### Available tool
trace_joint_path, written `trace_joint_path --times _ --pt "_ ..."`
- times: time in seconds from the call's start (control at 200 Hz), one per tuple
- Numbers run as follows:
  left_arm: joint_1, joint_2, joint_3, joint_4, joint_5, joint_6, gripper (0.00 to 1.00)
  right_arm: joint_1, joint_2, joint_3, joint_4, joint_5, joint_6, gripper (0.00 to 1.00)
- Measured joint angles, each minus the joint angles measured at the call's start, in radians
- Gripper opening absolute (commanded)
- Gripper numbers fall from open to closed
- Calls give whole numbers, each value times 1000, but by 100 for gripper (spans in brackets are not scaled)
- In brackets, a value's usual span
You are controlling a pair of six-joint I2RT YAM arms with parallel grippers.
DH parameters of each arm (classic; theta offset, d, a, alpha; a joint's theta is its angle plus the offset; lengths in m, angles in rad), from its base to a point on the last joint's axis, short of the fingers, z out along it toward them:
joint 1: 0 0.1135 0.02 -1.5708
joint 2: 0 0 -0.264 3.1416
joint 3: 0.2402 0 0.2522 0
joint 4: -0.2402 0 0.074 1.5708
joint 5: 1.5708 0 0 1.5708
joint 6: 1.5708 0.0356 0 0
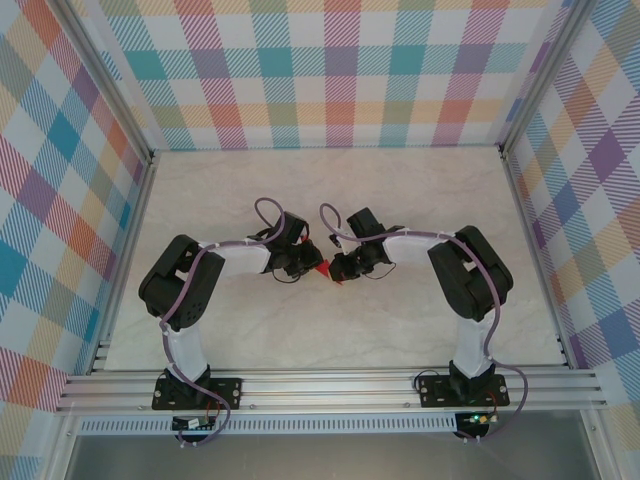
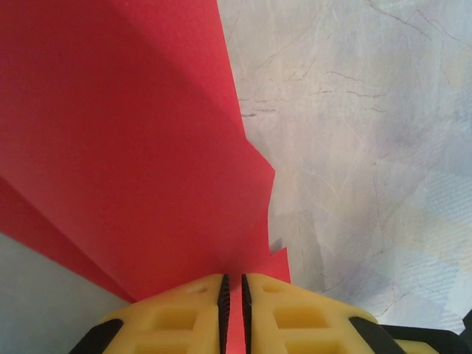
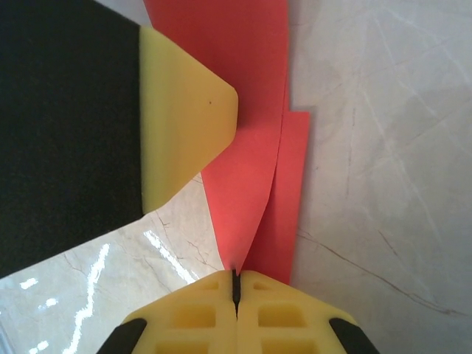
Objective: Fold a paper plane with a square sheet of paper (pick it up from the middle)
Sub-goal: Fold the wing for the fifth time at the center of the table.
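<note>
The red sheet of paper, folded into a narrow creased shape with layered flaps, lies between both grippers on the middle of the table. In the left wrist view the paper fans out broad from my left gripper, whose jaws are slightly open with a red strip between the pads. My right gripper is shut on a pointed end of the paper. One yellow finger of the left gripper presses the paper from the other side. From above, the left gripper and right gripper face each other closely.
Below lies the pale marble tabletop, with checked walls on three sides. An aluminium rail carrying both arm bases runs along the near edge.
</note>
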Motion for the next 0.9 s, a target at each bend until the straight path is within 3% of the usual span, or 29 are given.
trace_joint_path --times 0.39,0.905 --pt "0 -89 -56 23 -16 25 25 -88 39 -10 79 -211 135 0" --pt "0 -89 -121 191 61 24 22 -108 102 13 66 -282 209 0"
